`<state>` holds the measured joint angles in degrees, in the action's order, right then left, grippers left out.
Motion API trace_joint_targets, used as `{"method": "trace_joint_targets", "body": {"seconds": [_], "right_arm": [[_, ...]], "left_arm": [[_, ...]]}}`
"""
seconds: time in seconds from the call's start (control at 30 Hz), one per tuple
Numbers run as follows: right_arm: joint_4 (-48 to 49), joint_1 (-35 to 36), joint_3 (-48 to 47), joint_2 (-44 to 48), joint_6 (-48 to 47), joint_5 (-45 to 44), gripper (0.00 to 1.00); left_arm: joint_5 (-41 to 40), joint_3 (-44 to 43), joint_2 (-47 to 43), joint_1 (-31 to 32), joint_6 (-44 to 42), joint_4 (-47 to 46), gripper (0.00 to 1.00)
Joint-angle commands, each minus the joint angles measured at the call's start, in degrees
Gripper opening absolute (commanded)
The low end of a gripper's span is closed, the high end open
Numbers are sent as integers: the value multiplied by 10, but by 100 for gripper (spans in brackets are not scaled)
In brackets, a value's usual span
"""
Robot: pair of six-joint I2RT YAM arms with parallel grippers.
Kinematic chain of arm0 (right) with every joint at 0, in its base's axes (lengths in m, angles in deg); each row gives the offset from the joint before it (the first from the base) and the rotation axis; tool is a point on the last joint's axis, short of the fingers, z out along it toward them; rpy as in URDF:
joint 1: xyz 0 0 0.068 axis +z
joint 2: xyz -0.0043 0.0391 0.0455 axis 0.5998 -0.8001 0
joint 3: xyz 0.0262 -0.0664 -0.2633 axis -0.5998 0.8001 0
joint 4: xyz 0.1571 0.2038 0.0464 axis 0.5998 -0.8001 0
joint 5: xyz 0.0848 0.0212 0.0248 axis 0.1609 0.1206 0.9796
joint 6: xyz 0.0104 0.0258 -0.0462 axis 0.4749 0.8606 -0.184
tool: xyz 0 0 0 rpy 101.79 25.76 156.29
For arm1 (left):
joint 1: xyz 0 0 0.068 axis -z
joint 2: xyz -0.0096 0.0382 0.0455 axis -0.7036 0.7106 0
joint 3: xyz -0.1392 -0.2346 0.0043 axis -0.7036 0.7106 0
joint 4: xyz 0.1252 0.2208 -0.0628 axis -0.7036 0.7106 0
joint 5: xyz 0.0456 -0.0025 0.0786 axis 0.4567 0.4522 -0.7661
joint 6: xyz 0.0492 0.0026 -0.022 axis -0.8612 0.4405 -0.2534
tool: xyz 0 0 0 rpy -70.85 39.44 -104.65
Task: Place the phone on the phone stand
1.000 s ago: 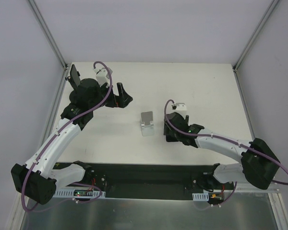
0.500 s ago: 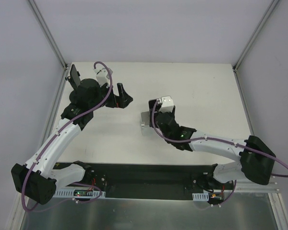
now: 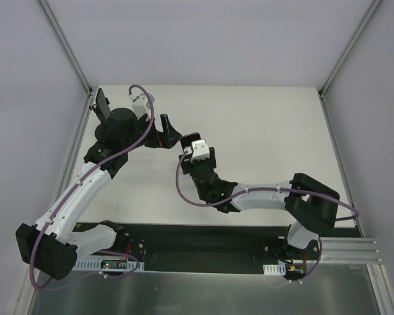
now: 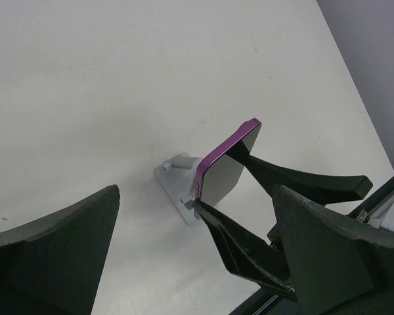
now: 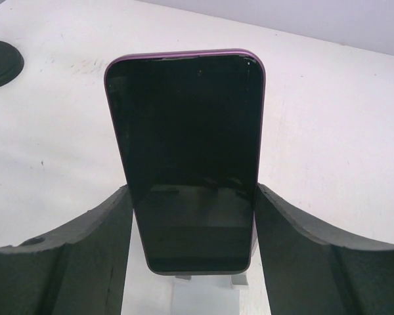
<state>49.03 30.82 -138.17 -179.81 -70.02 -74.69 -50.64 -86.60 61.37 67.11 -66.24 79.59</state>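
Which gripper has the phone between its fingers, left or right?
The right gripper: the purple-edged phone sits between its fingers, at the white stand. The left gripper is open, with nothing between its fingers.

Phone stand mostly behind phone, base beyond bottom edge.

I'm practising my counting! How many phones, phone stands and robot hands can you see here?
Phone: 1
Phone stand: 1
Robot hands: 2, the left hand and the right hand
Total: 4
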Motion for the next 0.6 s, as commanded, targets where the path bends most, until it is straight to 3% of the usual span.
{"method": "trace_joint_targets", "body": {"seconds": [0.0, 0.57], "right_arm": [[137, 8, -11, -5, -35, -70, 1], [200, 7, 37, -43, -16, -101, 1]], "left_arm": [[19, -1, 2, -9, 13, -21, 99], [14, 1, 10, -12, 10, -22, 99]]}}
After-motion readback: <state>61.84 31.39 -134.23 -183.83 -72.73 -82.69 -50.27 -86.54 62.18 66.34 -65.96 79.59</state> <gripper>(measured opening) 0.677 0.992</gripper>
